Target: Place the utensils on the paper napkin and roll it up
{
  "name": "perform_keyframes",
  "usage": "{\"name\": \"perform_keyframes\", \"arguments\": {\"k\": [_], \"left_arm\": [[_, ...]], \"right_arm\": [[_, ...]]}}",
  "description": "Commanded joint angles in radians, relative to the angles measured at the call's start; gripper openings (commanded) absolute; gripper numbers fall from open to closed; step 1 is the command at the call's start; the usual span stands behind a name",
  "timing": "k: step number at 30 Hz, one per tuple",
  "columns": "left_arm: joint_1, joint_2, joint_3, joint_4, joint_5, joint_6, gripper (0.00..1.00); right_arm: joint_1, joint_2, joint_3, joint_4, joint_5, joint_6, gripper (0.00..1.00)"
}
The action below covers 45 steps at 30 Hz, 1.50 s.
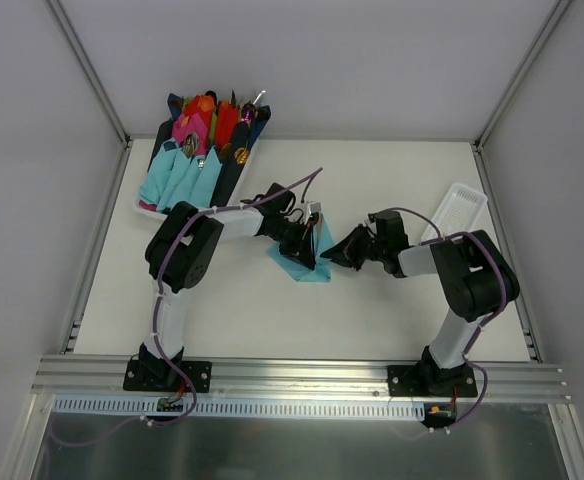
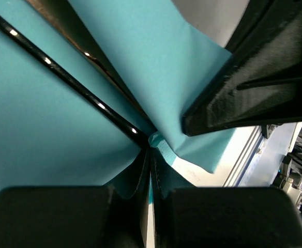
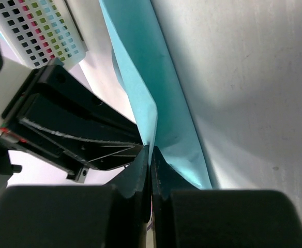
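The teal paper napkin [image 1: 310, 262] lies mid-table, lifted and folded between both grippers. My left gripper [image 1: 305, 240] is shut on a pinch of the napkin [image 2: 32, 129], jaws pressed together with teal paper between them. My right gripper [image 1: 334, 253] is shut on the napkin's edge [image 3: 140, 77] from the right. In the left wrist view a slim dark utensil handle [image 2: 68, 80] lies across the napkin, and a second brownish one [image 2: 96, 61] sits in the fold. The utensils are mostly hidden in the top view. The right gripper's fingers [image 2: 254, 77] show close by.
A tray [image 1: 148, 208] at the back left holds several teal, pink, red and navy napkin rolls with cutlery. A white perforated basket [image 1: 459, 208] stands at the right, also in the right wrist view [image 3: 37, 31]. Enclosure frame rails run along both sides.
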Motion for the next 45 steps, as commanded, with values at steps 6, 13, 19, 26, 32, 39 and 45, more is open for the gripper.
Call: {"name": "perform_keyframes", "arguments": {"k": [6, 13, 19, 26, 32, 39, 45], "left_arm": [[-0.007, 0.022, 0.033, 0.012, -0.042, 0.023, 0.00], [-0.001, 0.025, 0.029, 0.012, -0.043, 0.029, 0.00], [0.002, 0.019, 0.025, 0.012, -0.043, 0.029, 0.00], [0.013, -0.010, 0.003, 0.012, -0.039, 0.028, 0.00], [0.037, -0.084, -0.036, 0.017, -0.043, 0.012, 0.05], [0.083, -0.263, -0.144, 0.015, -0.074, 0.002, 0.20], [0.125, -0.322, -0.175, 0.015, -0.062, -0.040, 0.24]], "right_arm": [[0.035, 0.031, -0.001, 0.157, -0.025, 0.115, 0.00], [0.072, 0.117, -0.005, 0.306, -0.005, 0.222, 0.00], [0.083, 0.188, -0.024, 0.386, 0.013, 0.273, 0.01], [0.084, 0.251, -0.031, 0.441, 0.016, 0.311, 0.27], [0.084, 0.278, -0.031, 0.457, 0.019, 0.325, 0.43], [0.086, 0.283, -0.028, 0.435, 0.021, 0.322, 0.61], [0.084, 0.285, -0.030, 0.434, 0.016, 0.320, 0.74]]}}
